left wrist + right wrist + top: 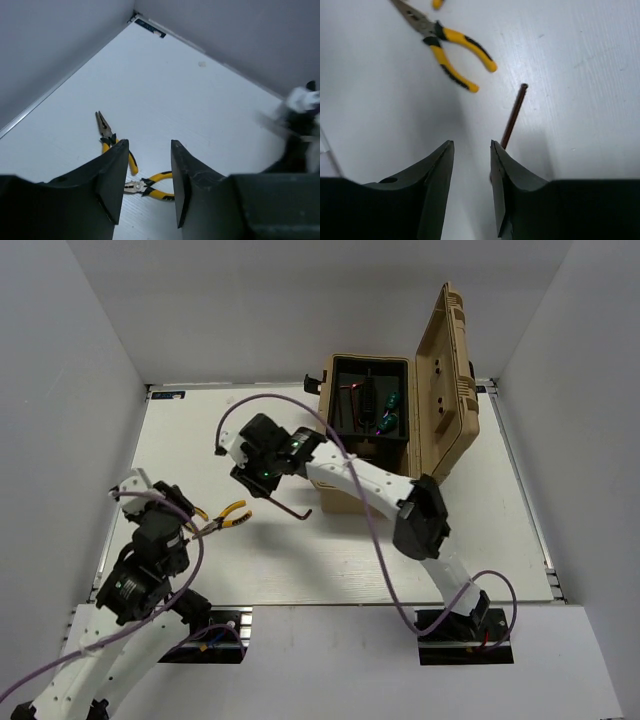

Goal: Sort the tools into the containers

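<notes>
Dark-red L-shaped metal hex key (513, 116) lies just ahead of our right claw (472, 145), long axis pointing away; jaws narrowly parted, empty.

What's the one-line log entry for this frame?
left claw: open above pliers | right claw: open beside hex key | toolbox: lid open
</notes>
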Controlling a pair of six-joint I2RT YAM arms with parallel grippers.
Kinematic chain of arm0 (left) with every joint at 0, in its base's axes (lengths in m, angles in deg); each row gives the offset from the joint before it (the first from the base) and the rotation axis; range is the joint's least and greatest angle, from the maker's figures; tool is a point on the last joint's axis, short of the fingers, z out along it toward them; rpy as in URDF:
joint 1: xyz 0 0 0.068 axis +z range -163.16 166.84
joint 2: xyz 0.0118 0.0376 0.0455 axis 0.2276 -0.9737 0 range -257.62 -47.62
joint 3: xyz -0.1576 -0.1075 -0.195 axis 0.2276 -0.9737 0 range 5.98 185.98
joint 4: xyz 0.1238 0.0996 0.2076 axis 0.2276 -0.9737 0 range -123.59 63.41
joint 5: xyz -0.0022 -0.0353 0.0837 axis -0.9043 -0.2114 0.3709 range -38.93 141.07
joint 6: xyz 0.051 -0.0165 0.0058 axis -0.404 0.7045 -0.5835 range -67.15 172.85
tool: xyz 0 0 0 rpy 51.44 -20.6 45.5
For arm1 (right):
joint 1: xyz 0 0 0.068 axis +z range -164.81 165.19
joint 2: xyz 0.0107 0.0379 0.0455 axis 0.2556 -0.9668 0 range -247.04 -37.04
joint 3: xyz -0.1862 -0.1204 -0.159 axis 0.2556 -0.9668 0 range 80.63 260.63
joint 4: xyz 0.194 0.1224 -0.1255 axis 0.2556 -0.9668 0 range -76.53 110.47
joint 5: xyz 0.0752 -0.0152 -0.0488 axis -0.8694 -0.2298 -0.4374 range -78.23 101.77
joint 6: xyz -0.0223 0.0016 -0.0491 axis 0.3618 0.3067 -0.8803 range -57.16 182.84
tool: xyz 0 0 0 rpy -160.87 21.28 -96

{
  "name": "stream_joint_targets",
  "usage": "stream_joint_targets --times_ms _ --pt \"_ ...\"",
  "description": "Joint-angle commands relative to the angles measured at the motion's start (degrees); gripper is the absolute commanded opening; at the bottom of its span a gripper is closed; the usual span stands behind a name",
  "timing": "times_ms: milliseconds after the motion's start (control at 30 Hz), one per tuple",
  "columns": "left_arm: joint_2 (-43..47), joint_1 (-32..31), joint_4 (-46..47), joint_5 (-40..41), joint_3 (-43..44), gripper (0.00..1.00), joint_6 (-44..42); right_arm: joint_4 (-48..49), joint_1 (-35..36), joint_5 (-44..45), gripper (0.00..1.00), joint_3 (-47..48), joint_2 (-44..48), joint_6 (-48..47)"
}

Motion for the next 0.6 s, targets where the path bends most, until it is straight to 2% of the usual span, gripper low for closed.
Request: stream_joint_targets --times_ms 0,67,233,300,333,567 --pt "5.23 -0.05 -0.91 2.10 -1.34 0.48 0.11 -4.14 0.76 13.28 0.42 7.96 -6.22 3.02" --pt "8.30 -0.05 -0.28 -1.14 -3.18 0.48 -2.00 -2.99 1.03 16.37 0.43 7.10 -7.98 2.76" --pt "10.43 -0.05 1.12 -5.01 -3.72 0.59 -5.15 -1.59 0.41 17.35 0.45 4.90 -9.57 3.02" --pt "10.43 -0.05 1.65 -6.41 -4.25 0.60 -5.77 -1.32 0.06 17.17 0.45 4.03 -10.01 3.20" --pt "10.43 -0.05 1.65 -6.42 -4.25 0.60 -5.77 -1.67 -0.11 16.56 0.49 4.11 -10.18 3.28" --pt "9.73 -0.05 2.18 -8.00 -4.25 0.61 -6.30 -2.28 -0.64 13.40 0.50 2.09 -12.38 2.93"
